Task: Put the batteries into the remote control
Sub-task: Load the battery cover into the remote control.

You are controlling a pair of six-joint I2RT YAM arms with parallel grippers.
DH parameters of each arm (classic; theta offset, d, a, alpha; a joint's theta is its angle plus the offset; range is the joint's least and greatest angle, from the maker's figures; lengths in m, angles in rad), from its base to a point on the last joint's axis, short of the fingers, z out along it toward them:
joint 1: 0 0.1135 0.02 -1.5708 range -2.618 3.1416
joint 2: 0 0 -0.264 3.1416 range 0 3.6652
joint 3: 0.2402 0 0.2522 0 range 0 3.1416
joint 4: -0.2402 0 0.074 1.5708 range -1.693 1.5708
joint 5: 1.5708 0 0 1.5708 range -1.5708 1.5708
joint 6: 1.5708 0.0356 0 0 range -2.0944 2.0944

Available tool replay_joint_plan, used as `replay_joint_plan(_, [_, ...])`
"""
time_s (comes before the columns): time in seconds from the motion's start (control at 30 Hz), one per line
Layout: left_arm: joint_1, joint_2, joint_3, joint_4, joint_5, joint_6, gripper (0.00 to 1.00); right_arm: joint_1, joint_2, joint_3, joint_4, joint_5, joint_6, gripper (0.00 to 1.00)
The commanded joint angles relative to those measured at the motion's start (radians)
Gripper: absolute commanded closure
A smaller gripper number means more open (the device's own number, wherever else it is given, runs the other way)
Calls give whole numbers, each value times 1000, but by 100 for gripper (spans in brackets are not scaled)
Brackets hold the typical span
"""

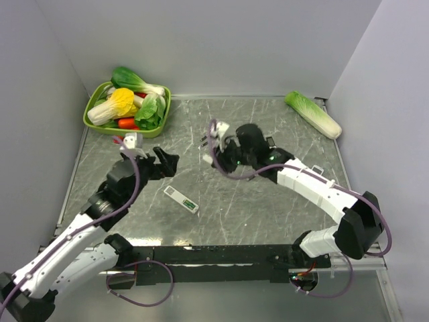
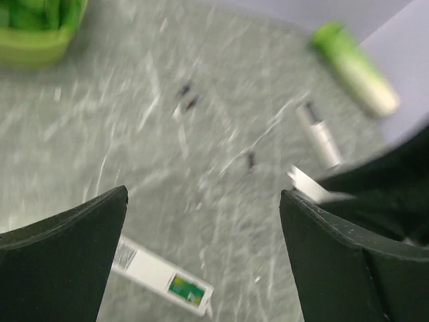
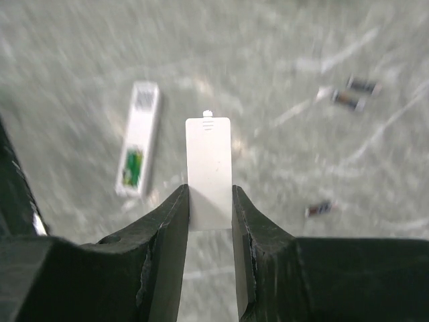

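**Near the surface's middle: remote on its face, lid in the right claw**

At the far left corner sits a green basket (image 1: 127,107) of vegetables. The left claw (image 2: 203,194) hangs spread wide, holding nothing. Just right of it, the remote control (image 1: 181,199) lies flat on the surface (image 1: 268,208), green recess up, closer to the near edge. Beyond it lie the batteries (image 3: 350,99), blurred: two close together, a third apart. The right claw (image 3: 210,191) pinches a white battery cover (image 3: 208,154). A cabbage (image 1: 313,114) lies at the far right corner.
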Motion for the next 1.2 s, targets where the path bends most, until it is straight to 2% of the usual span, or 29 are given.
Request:
replay_joint_plan(0.0, [74,70,-92,-24,78,-147,1,84,-48,-85,-120,221,-93,100])
replay_joint_plan(0.13, [233,144,-207,48,221,-231,1,182,3,-105,-159,322,-133,100])
replay_joint_plan(0.3, [243,218,-247,108,165,-270,1,303,93,-55,-200,388,-137,100])
replay_joint_plan(0.4, [244,245,-316,232,145,-316,3,358,159,-17,-199,414,-110,100])
replay_joint_plan(0.53, [244,291,-369,363,183,-303,5,429,248,16,-173,451,-53,100])
replay_joint_plan(0.73, [244,428,-330,438,192,-265,5,449,303,37,-121,460,45,100])
replay_joint_plan(0.83, [244,501,-299,440,256,-253,7,458,328,49,-113,459,67,100])
replay_joint_plan(1.03, [230,552,-313,446,365,-280,19,460,308,16,-70,445,111,100])
replay_joint_plan(1.1, [209,531,-330,443,363,-297,26,460,304,-1,-62,437,117,100])
replay_joint_plan(1.17, [191,511,-337,428,344,-306,28,461,300,-18,-53,439,120,100])
